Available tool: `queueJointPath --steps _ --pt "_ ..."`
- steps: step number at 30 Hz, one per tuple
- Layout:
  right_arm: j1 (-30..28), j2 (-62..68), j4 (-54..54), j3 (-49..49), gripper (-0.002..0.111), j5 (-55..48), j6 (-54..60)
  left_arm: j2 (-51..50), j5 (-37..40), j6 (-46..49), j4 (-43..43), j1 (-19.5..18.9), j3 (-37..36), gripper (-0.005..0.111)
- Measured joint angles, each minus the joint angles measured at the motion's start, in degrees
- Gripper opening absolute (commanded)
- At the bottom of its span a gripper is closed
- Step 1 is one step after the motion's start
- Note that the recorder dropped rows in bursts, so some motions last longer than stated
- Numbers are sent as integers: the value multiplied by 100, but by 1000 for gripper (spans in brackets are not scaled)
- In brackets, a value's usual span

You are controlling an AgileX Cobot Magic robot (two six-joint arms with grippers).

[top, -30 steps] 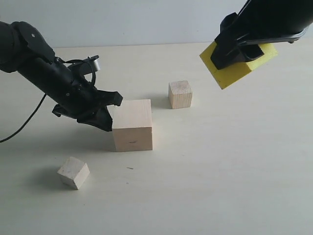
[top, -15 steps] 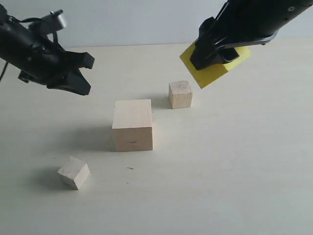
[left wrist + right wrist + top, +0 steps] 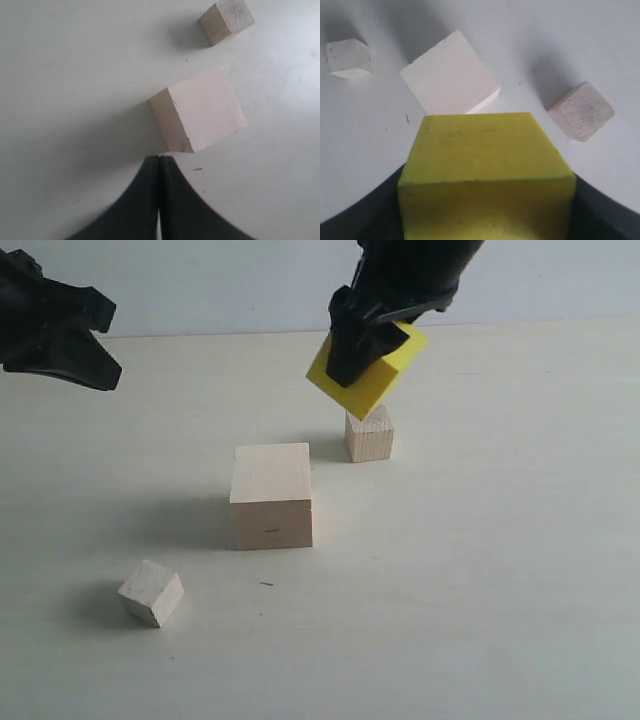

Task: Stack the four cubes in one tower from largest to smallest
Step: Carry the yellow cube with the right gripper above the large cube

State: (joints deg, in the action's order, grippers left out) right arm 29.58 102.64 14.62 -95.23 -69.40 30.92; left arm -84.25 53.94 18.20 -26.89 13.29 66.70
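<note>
- Cube number one, the big pale cube (image 3: 270, 495), sat flat on the table (image 3: 480, 570) mid-scene. Its top face was bare and nothing touched it, so the tower's base looked ready.
- Yellow cube (image 3: 372, 390) hung in the air, tilted corner-down, clamped between the wide-spread jaws of the right gripper (image 3: 365, 352). It hovered above the tan cube (image 3: 369, 435), beside the base rather than over it. The danger, as I read it: set down at that tilt, an edge would land first, and the yellow cube could topple off or shove the base askew. It needed levelling and centring before release.
- Tan cube rested on the table just beyond the base and to its right in the exterior view, under the carried load. A low pass could clip it.
- Whitish cube (image 3: 151, 592), the smallest, lay skewed at the front left, well apart from the others.
- Left gripper (image 3: 159, 167) was shut tight on nothing, up at the left side, away from the base.
- Containers: none in view, so nothing to report inside any.
</note>
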Motion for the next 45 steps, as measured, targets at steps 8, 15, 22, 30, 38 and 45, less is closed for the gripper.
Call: queueJointPath --steps 8,15,22,30,38,45 --pt "399 665 -441 -1190 0 -35 1035 77 254 -25 63 0 0 0" --pt "935 1153 -965 -1347 0 -70 1224 77 494 -25 167 0 0 0" --pt "963 1440 -851 -1347 0 -81 1623 77 616 -25 240 0 0 0" --pt "963 1668 -746 -1347 0 -81 1751 77 616 -25 240 0 0 0" --pt "963 1777 -481 -1347 0 -81 1854 77 616 -25 240 0 0 0" --pt "963 1777 -419 -1347 0 -81 1938 77 616 -25 240 0 0 0"
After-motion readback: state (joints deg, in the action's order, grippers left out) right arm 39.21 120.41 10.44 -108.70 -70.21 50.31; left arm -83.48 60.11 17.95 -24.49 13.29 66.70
